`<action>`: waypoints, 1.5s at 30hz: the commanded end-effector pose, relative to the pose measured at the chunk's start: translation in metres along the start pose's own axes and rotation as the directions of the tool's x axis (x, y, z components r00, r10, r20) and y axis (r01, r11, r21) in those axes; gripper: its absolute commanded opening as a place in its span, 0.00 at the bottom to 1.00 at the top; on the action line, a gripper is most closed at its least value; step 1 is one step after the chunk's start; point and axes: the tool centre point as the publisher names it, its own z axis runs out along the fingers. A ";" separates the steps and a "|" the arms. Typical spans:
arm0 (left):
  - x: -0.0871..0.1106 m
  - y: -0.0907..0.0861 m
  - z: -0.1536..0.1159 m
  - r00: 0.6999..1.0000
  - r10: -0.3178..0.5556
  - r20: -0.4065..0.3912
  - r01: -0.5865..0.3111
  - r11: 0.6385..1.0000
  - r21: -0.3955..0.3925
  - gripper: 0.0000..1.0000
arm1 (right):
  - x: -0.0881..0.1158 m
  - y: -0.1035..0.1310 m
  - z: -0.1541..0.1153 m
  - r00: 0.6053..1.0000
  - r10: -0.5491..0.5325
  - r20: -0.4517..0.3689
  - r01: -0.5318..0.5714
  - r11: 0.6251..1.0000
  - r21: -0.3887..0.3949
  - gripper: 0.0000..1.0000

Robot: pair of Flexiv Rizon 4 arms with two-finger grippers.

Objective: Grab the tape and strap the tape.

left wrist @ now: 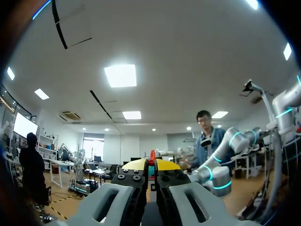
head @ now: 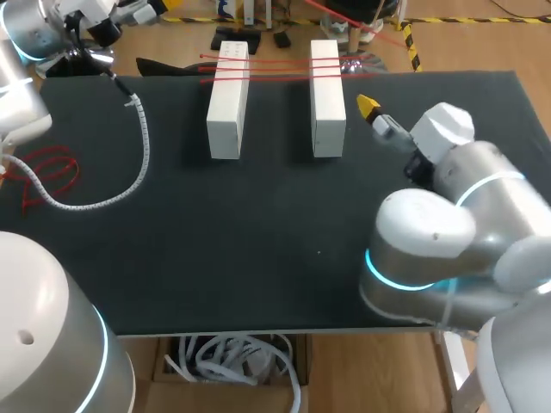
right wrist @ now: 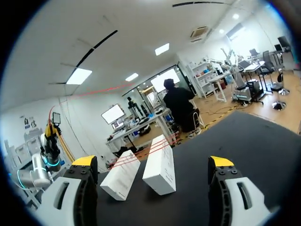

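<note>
Two white blocks [head: 228, 99] [head: 327, 96] stand side by side at the far part of the black table [head: 258, 241]. Several strands of red tape [head: 275, 67] run across their far ends. My left gripper [left wrist: 151, 165] is raised off the table's far left corner, shut on a bit of the red tape [left wrist: 152, 156] that shows between its yellow tips. My right gripper [head: 372, 112] hangs open just right of the right block, nothing between its fingers. In the right wrist view my right gripper [right wrist: 153, 162] faces both blocks [right wrist: 121, 176] [right wrist: 160, 170] and the tape strands [right wrist: 146, 149].
A white spiral cable [head: 138, 146] curves over the table's left part. A loose tangle of red tape [head: 47, 172] lies by the left edge. My right arm's elbow [head: 422, 241] overhangs the near right corner.
</note>
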 end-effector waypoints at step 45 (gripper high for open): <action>0.000 0.000 0.000 1.000 -0.001 0.001 0.001 1.000 -0.001 0.00 | 0.046 0.016 -0.005 0.395 0.907 -0.142 -0.917 0.383 -0.109 1.00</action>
